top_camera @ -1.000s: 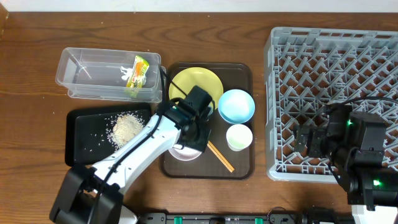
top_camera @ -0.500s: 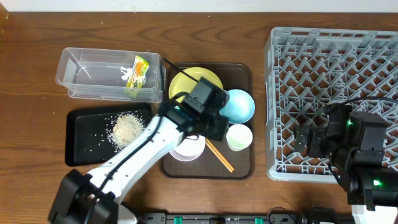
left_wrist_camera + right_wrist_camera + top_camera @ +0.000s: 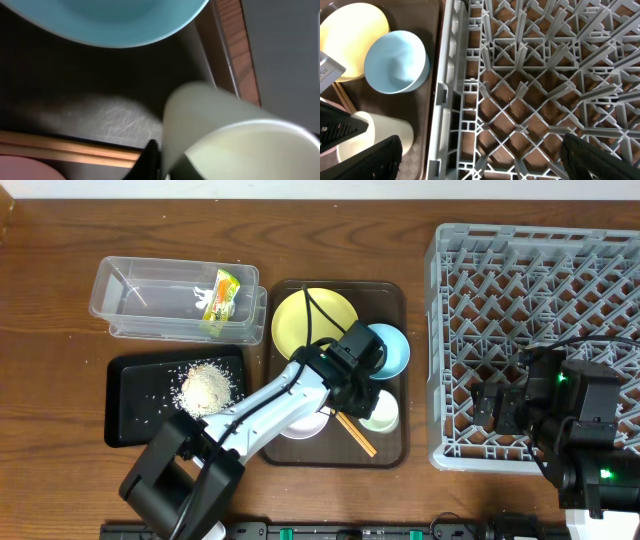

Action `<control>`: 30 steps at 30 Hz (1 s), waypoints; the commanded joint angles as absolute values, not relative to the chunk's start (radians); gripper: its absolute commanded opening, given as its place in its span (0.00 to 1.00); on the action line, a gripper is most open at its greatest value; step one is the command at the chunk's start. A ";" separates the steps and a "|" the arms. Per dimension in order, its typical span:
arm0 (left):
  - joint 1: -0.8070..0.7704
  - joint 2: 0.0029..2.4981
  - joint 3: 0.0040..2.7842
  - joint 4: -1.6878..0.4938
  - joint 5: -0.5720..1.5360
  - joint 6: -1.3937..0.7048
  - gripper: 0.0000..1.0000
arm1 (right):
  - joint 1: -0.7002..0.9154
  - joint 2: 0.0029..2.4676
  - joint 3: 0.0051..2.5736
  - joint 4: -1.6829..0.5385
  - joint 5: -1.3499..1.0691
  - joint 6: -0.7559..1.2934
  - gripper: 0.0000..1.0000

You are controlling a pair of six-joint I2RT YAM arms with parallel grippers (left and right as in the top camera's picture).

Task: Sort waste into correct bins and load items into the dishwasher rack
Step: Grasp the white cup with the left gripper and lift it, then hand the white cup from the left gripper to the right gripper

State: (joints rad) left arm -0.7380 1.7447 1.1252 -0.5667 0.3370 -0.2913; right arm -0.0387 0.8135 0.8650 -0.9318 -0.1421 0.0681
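Left gripper (image 3: 363, 393): over the brown serving tray (image 3: 392, 452), right at the small pale cup (image 3: 384, 414). In the wrist view one dark fingertip (image 3: 150, 159) lies against the outer wall of the cup. The second one is hidden, so I cannot tell if it grips.
Small pale cup: on the right side of the serving tray, just beside the light blue bowl (image 3: 390, 350), and it looks tilted in the wrist view.
Right gripper (image 3: 481, 145): fingers wide apart and holding nothing, above the left part of the dishwasher rack (image 3: 540, 280).
Yellow plate (image 3: 305, 315): at the back of the serving tray, just beside the blue bowl.
White bowl (image 3: 303, 423): at the front of the serving tray, partly covered by the left arm.
Chopsticks (image 3: 356, 434): lying diagonally between the white bowl and the cup.
Wrapper (image 3: 222, 295): inside the clear tub (image 3: 130, 305), at its right end.
Rice (image 3: 205, 387): a heap on the black tray (image 3: 130, 425), with some loose grains to its left.
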 commanded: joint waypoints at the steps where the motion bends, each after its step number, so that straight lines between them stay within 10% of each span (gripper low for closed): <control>1: -0.715 1.724 1.129 -0.582 0.317 -0.290 0.06 | -0.025 0.810 0.875 -0.935 -0.147 0.078 0.99; 13: -0.453 1.504 1.130 -0.510 0.540 -0.450 0.06 | -0.025 0.810 0.875 -0.829 -0.187 0.078 0.99; 30: -0.357 1.663 1.128 -0.091 1.345 -0.784 0.06 | -0.025 0.980 0.869 -0.837 -0.978 -0.276 0.99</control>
